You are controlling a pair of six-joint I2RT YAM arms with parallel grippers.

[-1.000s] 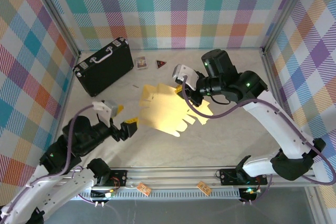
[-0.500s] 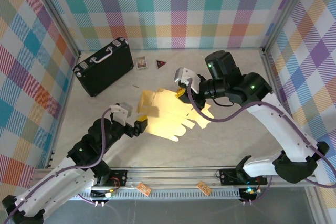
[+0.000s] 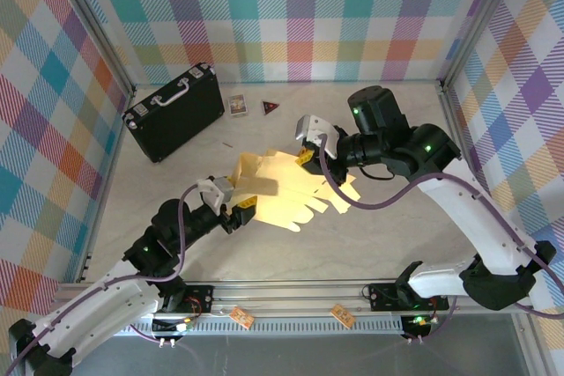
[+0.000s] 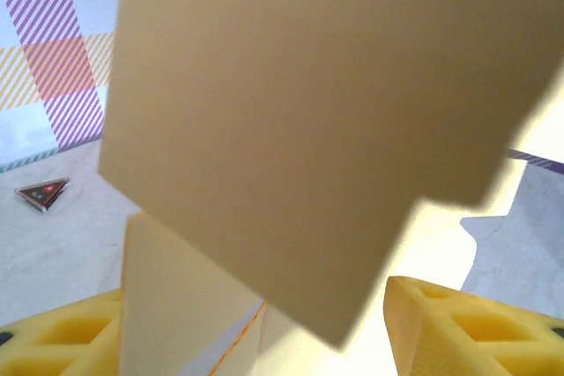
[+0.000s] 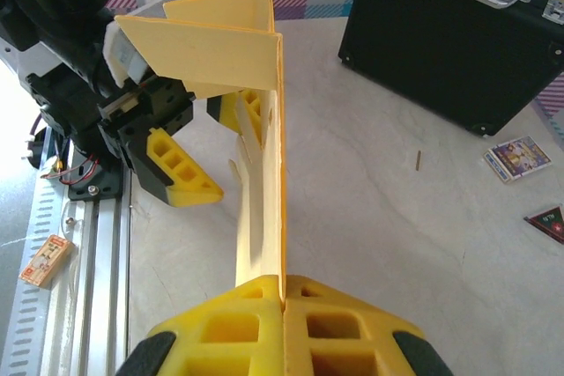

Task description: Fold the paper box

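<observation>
The paper box (image 3: 286, 193) is a flat mustard-yellow die-cut sheet, held tilted above the table's middle. My right gripper (image 3: 306, 157) is shut on its far edge; in the right wrist view the sheet (image 5: 264, 129) runs edge-on away from the closed right gripper (image 5: 284, 292). My left gripper (image 3: 243, 204) is at the sheet's near-left corner, open, its fingers either side of a flap. In the left wrist view that flap (image 4: 308, 112) hangs close overhead, and the left gripper (image 4: 264, 341) has yellow fingertips (image 4: 467, 332) wide apart. The same fingers (image 5: 181, 172) appear beside the sheet.
A black case (image 3: 174, 110) with a pale handle lies at the back left. A small card (image 3: 236, 105) and a dark triangle (image 3: 270, 107) lie behind the sheet. The metal rail (image 3: 282, 292) runs along the near edge. Plaid walls enclose the table.
My left arm has reached forward and right until its fingers straddle the sheet's near-left flap, and its jaws have narrowed. The right gripper kept its grip and shifted slightly right.
</observation>
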